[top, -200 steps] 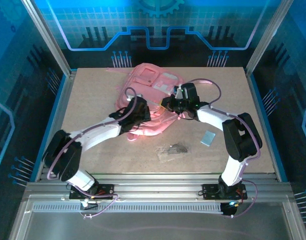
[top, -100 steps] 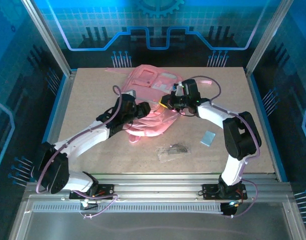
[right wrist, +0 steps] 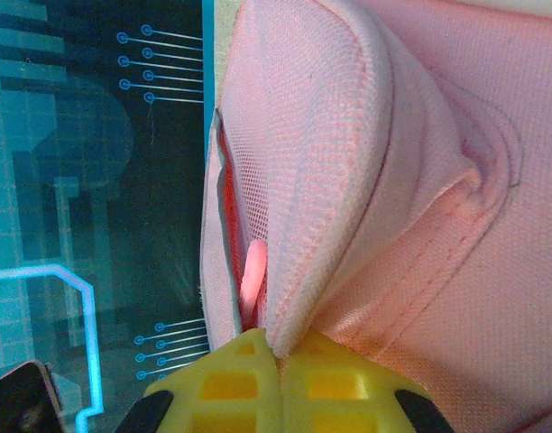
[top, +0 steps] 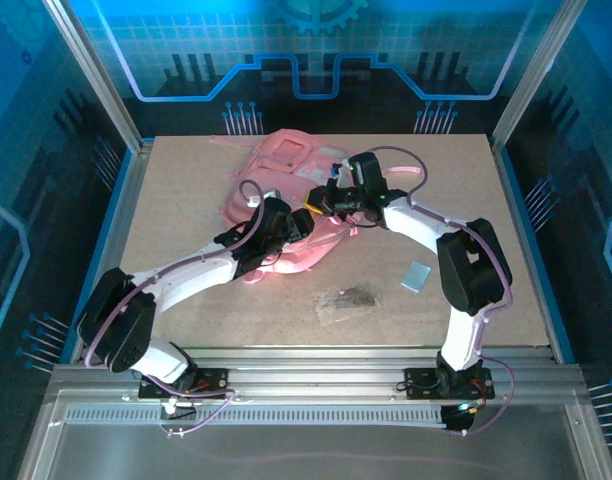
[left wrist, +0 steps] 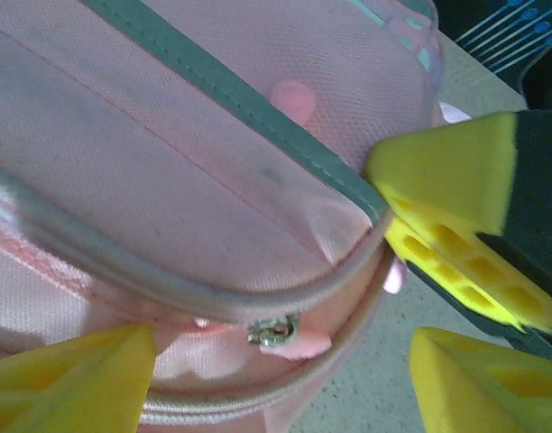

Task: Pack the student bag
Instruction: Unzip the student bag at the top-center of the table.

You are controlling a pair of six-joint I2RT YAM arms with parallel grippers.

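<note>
Pink soft fabric, grey-piped and zipped, forms the student bag (top: pixel 286 160) slumped near the table's (top: pixel 176 200) far edge, the left gripper (left wrist: pixel 285 379) gaping wide astride its zip seam, the right gripper (right wrist: pixel 280 359) clamped tight on a fold of its cloth.

This looks like a robot lab. A flat brown bench (top: pixel 186 200) sits inside a box made of shiny metal bars (top: pixel 91 75). The walls (top: pixel 46 180) around it are blue and see-through. They have bright blue lines on them, and a big gear (top: pixel 321 12) is drawn on the back one. Two black and white robot arms, the left arm (top: pixel 191 278) and the right arm (top: pixel 466 270), are bolted to a metal rail (top: pixel 316 385) at the front edge of the bench.
</note>
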